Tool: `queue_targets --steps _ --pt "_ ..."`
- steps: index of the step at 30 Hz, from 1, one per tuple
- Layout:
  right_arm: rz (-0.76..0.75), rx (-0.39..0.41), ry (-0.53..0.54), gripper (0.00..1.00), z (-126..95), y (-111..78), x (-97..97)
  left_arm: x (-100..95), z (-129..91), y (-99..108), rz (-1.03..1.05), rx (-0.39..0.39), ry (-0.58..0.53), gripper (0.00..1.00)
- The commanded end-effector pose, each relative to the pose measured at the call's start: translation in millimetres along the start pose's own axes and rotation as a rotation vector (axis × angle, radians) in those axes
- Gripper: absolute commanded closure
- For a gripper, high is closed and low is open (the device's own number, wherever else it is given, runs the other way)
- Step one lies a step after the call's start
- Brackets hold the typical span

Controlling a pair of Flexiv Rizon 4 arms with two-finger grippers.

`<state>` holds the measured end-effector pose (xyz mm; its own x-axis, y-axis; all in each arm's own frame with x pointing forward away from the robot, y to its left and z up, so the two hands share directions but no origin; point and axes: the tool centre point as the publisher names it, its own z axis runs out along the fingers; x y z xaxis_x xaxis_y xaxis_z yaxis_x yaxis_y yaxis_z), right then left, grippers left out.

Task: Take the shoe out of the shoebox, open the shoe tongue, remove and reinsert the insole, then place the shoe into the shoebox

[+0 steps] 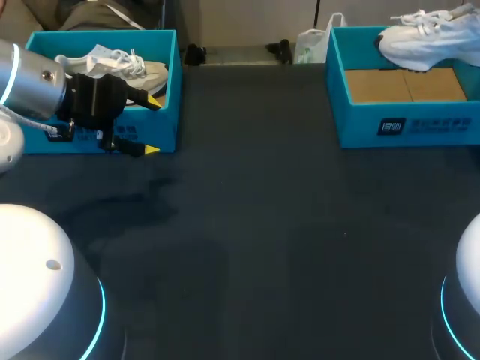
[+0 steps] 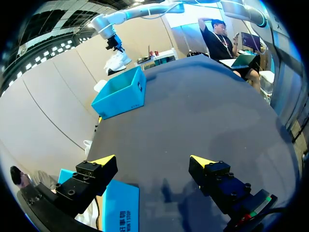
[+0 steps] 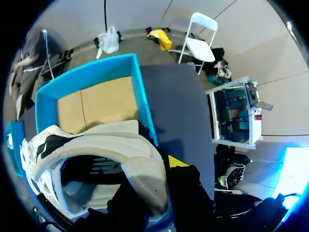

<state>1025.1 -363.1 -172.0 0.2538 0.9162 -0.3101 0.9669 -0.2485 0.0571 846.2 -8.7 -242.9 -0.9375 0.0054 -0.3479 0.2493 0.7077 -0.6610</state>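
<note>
A white sneaker [image 1: 427, 37] with dark side panels and white laces hung just above the open blue shoebox [image 1: 405, 124] at the table's far right. The right gripper [image 3: 152, 171] was clamped on its padded heel collar. It looked light and soft-sided over a stiffer sole, so the heel was probably the firmest hold. The left gripper [image 2: 152, 164] gaped wide and empty beside a second blue box [image 1: 174, 75].
</note>
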Motion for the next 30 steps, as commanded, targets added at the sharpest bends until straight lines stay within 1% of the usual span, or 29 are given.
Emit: queue_targets --steps 1,7,12,14,19,26,30 --pt "-0.006 -0.027 -0.002 1.00 3 4.4 3.6 -0.3 0 0 0.000 -0.002 0.001 0.00" --pt "-0.036 -0.024 0.001 1.00 12 8.3 9.1 -0.3 0 0 0.000 -0.002 0.001 0.00" --pt "-0.065 -0.008 0.006 1.00 26 10.4 18.8 -0.3 0 0 0.000 -0.002 0.001 0.00" --pt "-0.076 -0.004 -0.007 1.00 31 10.6 22.7 -0.3 0 0 0.000 -0.002 0.001 0.00" --pt "-0.065 -0.006 0.002 1.00 45 11.6 29.5 -0.3 0 0 0.000 -0.002 0.001 0.00" --pt "-0.042 -0.010 0.013 1.00 56 16.3 32.3 -0.3 0 0 0.000 -0.002 0.001 0.00" --pt "-0.039 -0.014 0.000 1.00 66 23.8 33.9 -0.3 0 0 0.000 -0.002 0.001 0.00"
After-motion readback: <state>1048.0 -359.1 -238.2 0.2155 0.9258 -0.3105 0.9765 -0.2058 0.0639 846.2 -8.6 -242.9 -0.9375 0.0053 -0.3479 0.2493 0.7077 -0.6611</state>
